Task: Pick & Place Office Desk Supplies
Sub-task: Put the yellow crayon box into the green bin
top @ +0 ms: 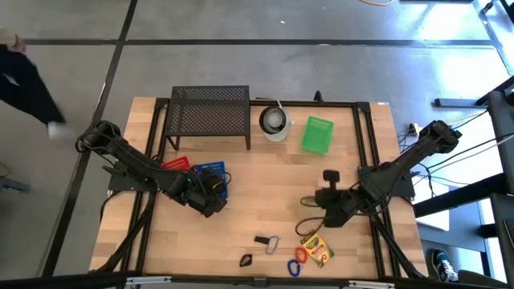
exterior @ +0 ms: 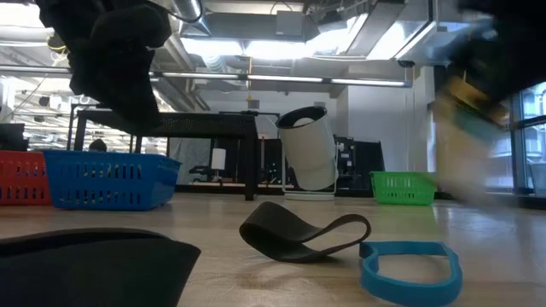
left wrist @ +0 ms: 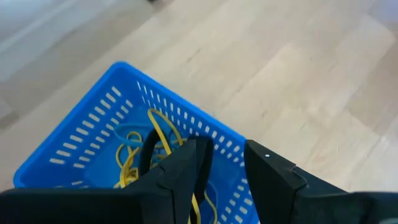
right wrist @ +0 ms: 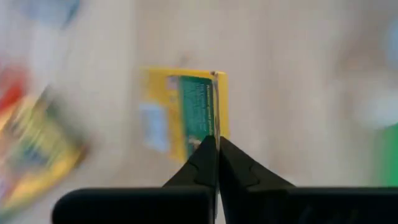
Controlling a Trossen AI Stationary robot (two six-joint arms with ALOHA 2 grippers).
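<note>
My right gripper (right wrist: 217, 144) is shut on a yellow-green crayon box (right wrist: 186, 112), seen blurred above the table in the low view (exterior: 465, 115). A second crayon box (top: 316, 250) lies flat near the table's near edge, with red and blue rubber bands (top: 297, 262) and two dark bands beside it. A dark band (exterior: 303, 234) and a blue rubber band (exterior: 411, 266) lie on the wood. My left gripper (left wrist: 225, 163) is open above the blue basket (left wrist: 93, 143), which holds yellow rubber bands (left wrist: 134, 146). My right gripper pinches the crayon box by its near edge (right wrist: 214, 132) between its two fingertips (right wrist: 208, 155), coming from above and pointing down. The box hangs below the fingers, its printed face toward the wrist camera. In the low view it is clear of the table.
A red basket (top: 175, 164) stands left of the blue basket (top: 215, 172). Along the far edge are the black mesh rack (top: 210, 112), the white cup (top: 275, 122) and a green basket (top: 317, 135). Bare wood lies in the middle of the table (top: 265, 185).
</note>
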